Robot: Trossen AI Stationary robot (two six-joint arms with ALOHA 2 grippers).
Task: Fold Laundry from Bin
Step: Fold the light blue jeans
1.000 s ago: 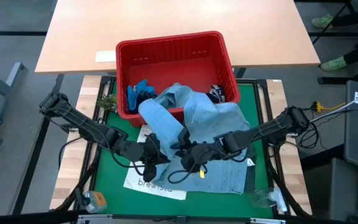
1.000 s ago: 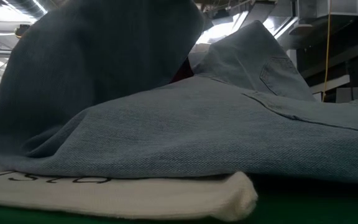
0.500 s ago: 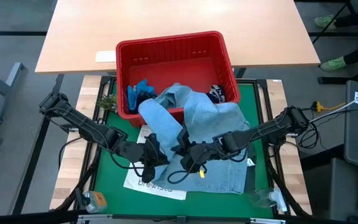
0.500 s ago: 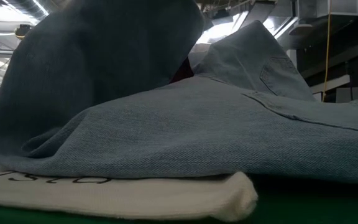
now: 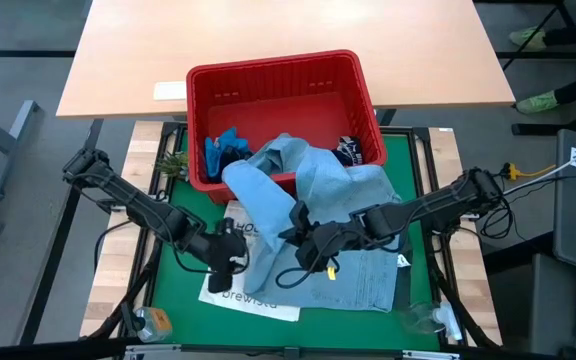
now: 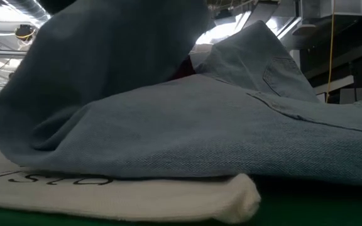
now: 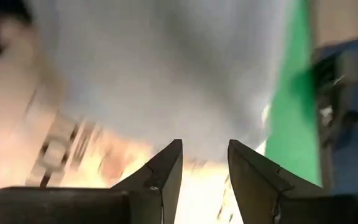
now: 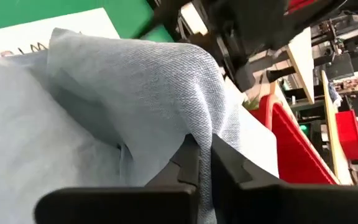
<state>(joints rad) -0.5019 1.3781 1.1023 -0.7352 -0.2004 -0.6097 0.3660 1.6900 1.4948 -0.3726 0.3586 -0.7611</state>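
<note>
The light blue denim shirt (image 5: 313,185) hangs out over the front rim of the red bin (image 5: 268,65) and spreads onto the green mat and the white tote bag (image 5: 236,295). The low view shows the shirt (image 6: 231,132) lying on the tote (image 6: 137,194). A bright blue garment (image 5: 223,148) and a dark navy one (image 5: 350,152) lie in the bin. My right gripper (image 5: 301,237) is shut on the shirt near its middle. My left gripper (image 5: 236,250) stands open just left of the shirt, above the tote; its wrist view shows the left gripper (image 7: 205,149) with nothing between its fingers. My right gripper pinches a raised fold of the denim shirt (image 8: 194,124) between its two fingers. It comes from the table's right side, slanting down. The fold is lifted into a peak, while the rest of the shirt lies on the mat, the tote and the bin's rim.
A wooden table (image 5: 288,30) stands behind the bin, with a white card (image 5: 168,91) on it. A bottle (image 5: 153,322) lies at the mat's near left corner and a clear cup (image 5: 418,320) at the near right. The green mat (image 5: 183,275) shows bare at the left.
My left gripper has come off the shirt, drawn back toward the table's left edge and tipped downward. The shirt's raised fold at the left of the low view has shifted and now hangs from my right gripper alone, which has kept its place.
</note>
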